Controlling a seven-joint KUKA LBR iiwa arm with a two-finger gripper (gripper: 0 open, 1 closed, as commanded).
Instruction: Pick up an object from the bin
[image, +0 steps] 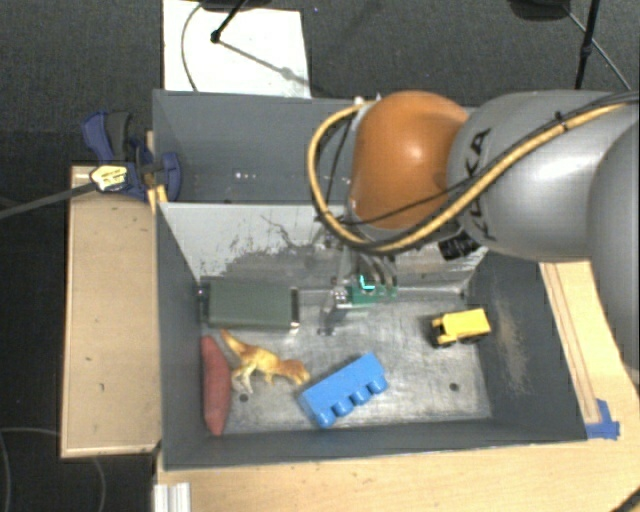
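My gripper (340, 300) hangs low over the middle of the bin, below the orange cover on the wrist. Just to its left lies a dark grey-green flat block (247, 304), whose right end reaches close to the gripper. In front of the gripper a blue toy brick (343, 389) with studs along one edge lies at a slant. A small orange-yellow toy dinosaur (262, 366) stands between the block and the brick. To the gripper's right rests a yellow toy truck (460, 326).
A long red thing (214, 384) lies along the bin's left wall near the front corner. The arm and its cables cover the back right part of the bin.
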